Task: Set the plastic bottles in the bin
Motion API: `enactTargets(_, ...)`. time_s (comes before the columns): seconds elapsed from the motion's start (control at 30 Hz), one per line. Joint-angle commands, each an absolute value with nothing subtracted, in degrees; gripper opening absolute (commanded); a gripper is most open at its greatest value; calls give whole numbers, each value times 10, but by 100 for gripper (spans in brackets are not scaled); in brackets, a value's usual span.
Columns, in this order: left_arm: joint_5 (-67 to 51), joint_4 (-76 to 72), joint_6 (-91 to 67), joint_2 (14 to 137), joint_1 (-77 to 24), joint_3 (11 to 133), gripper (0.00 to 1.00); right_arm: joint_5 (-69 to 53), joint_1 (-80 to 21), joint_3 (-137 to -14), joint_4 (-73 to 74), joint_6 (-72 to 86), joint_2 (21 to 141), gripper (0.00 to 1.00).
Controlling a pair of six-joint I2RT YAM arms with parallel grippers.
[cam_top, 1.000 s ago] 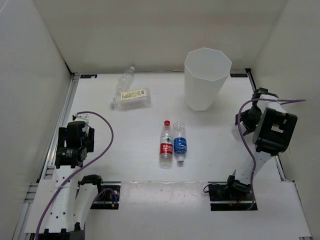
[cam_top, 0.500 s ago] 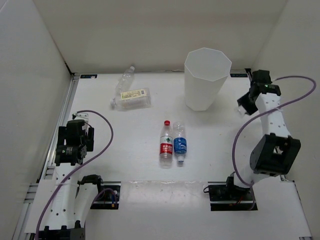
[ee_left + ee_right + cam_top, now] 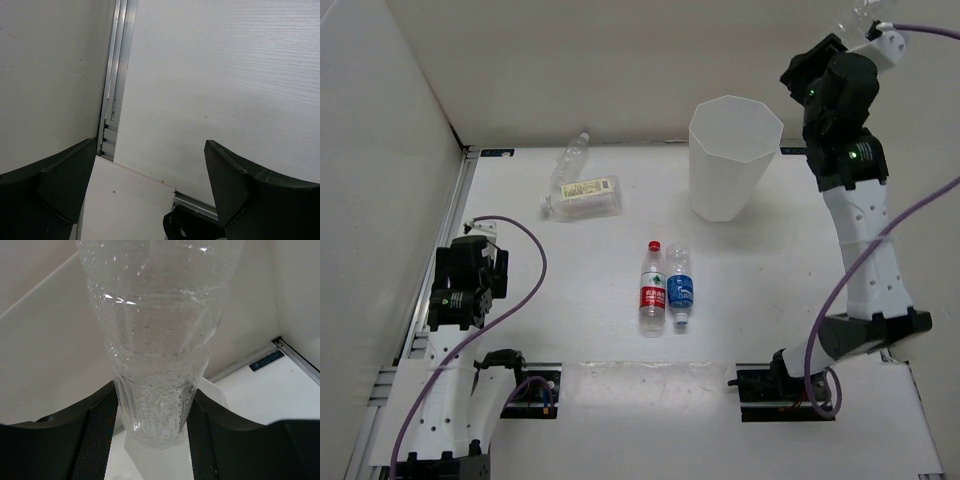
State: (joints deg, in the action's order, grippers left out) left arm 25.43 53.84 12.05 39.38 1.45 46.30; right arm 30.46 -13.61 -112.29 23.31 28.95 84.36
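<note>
While your right arm stands reared up at the far right of the table (image 3: 580, 300) in the top view, your right gripper (image 3: 868, 28) carries the held bottle (image 3: 850, 18), a clear unlabelled one, high against the back wall. From there it appears up and to the right of the rim of the bin (image 3: 725, 185), which stands upright near the far edge. Four bottles lie on the table. The red-labelled bottle (image 3: 652, 286) and the blue-labelled bottle (image 3: 680, 290) lie side by side at the middle, touching or nearly so. The yellowish-labelled bottle (image 3: 586, 196) lies at the far left, with the other unlabelled bottle (image 3: 571, 158) just behind it. Your left gripper (image 3: 460, 290) sits low by the left edge, well apart from all of them.

From the left wrist, your left gripper (image 3: 150, 190) has its jaws spread wide with nothing between them, over bare table (image 3: 225, 75) beside the metal rail (image 3: 114, 100) and the side wall (image 3: 50, 75).

From the right wrist, your right gripper (image 3: 152, 427) has its jaws pressed against both sides of the held bottle (image 3: 155, 340). The bottle runs up out of the top of the view and has droplets clinging inside.
</note>
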Motion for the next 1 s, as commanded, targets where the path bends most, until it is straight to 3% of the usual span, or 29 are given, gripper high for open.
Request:
enactTargets(0.0, 246, 526, 122, 393, 19, 483, 100, 254, -146, -1171, 184, 251, 949, 10)
enactTargets(0.13, 241, 526, 122, 393, 19, 489, 100, 262, -175, -1258, 235, 195, 1038, 17)
enactTargets(0.27, 241, 515, 127, 381, 19, 495, 100, 289, -192, -1245, 259, 178, 1060, 33)
enactTargets(0.3, 241, 515, 127, 381, 19, 495, 100, 289, -192, -1221, 259, 178, 1053, 42)
enactTargets(0.47, 241, 515, 133, 381, 19, 490, 100, 269, -197, -1186, 281, 165, 1047, 66)
enactTargets(0.5, 236, 515, 133, 381, 19, 490, 100, 269, -197, -1186, 286, 158, 1047, 79)
enactTargets(0.6, 236, 510, 133, 381, 19, 490, 100, 274, -209, -1186, 300, 135, 1047, 100)
enactTargets(0.97, 230, 510, 133, 381, 19, 484, 100, 281, -232, -1222, 300, 104, 1023, 100)
